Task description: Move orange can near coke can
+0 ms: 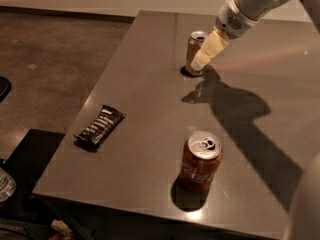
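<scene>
Grey tbl top [150,79], concrete floor [50,59]; claw [200,64] by orange can [192,49].

No text fully readable. Gripper [201,64] hangs at far side, just beside orange can [192,48]: can's markings too dim to read. Coke can [200,168], well apart from gripper, nearer camera: white cursive script on red side, letters not legible. Dark snack wrapper [100,126], farther off still: pale print, unreadable.
</scene>
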Robot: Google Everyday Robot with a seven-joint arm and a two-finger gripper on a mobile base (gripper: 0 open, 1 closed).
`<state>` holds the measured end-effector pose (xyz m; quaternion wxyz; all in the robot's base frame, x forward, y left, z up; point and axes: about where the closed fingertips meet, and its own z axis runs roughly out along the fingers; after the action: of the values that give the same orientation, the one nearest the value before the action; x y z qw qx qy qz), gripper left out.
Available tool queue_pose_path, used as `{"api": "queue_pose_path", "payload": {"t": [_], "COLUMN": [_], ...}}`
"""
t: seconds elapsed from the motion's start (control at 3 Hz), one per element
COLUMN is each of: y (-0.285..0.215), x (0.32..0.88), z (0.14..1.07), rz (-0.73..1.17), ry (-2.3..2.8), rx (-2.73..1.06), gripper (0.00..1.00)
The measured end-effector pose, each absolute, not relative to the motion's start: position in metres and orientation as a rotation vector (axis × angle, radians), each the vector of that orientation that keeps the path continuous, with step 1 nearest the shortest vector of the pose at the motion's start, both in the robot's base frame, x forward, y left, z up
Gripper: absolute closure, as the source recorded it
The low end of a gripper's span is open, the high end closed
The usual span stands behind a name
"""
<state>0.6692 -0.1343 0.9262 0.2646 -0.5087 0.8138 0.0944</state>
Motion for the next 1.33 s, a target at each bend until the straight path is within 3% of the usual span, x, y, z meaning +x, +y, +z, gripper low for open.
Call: {"api": "queue_pose_path", "payload": {"t": [0.67,1.33], "y": [-0.121,-0.118], "x": [0.705,0.708], "z": [0.908,0.913], "rz": [0.288,0.323], "ry": [2.239,2.227], "rx": [-1.294,-1.241], "gripper": [0.0,0.4]}}
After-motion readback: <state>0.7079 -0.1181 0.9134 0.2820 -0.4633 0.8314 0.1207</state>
